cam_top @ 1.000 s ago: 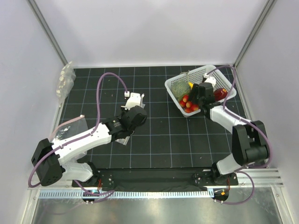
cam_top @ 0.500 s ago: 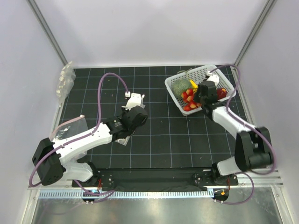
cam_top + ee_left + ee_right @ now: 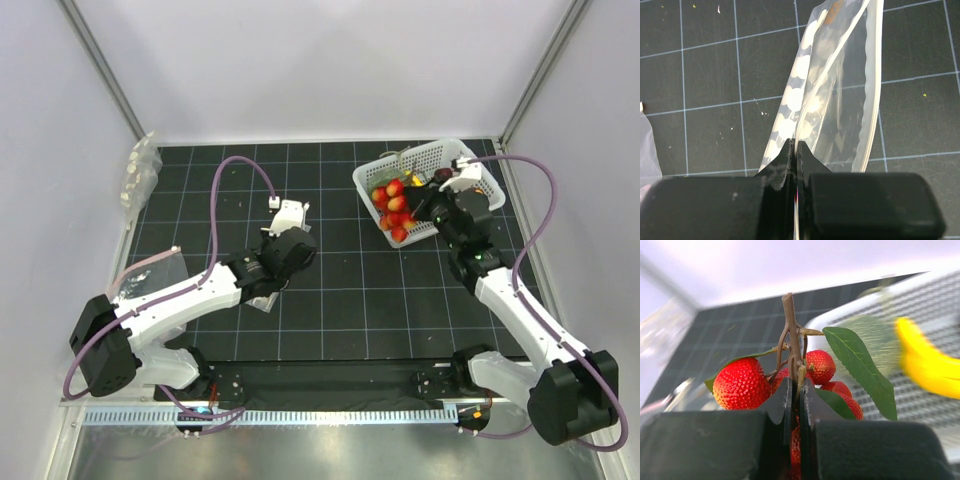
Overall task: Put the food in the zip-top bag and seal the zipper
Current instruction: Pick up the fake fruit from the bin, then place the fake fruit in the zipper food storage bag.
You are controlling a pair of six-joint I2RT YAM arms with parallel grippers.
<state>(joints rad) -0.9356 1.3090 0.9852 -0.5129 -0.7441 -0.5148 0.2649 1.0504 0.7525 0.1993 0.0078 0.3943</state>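
1. Right claw [image 3: 796, 390] is clamped hard on the woody stem [image 3: 789, 325] of the food [image 3: 741, 383], pinching just under the fork with the red fruits bunched on either side.
2. In the right wrist view the stem points to 12 o'clock. The cluster's long axis runs along it, fruit end down.
3. From above, the cluster sits over the left half of the white basket [image 3: 420, 152], and it looks lifted clear. The banana [image 3: 925, 357] is at its 1 o'clock.
4. Over on the left, the left claw [image 3: 794, 150] is closed on one lip of the zip-top bag [image 3: 790, 100].
5. The bag stretches from that claw toward 1 o'clock, with the zipper [image 3: 837, 50] running the same way. It lies well apart from the food, at roughly its 8 o'clock across the tabletop [image 3: 340, 290].
6. To do this well, carry the cluster across low and steady. Line the stem up with the bag's long axis and lead with the fruit.
7. The mouth looks narrow, so the left claw should raise its lip first, or the leaves will likely snag.
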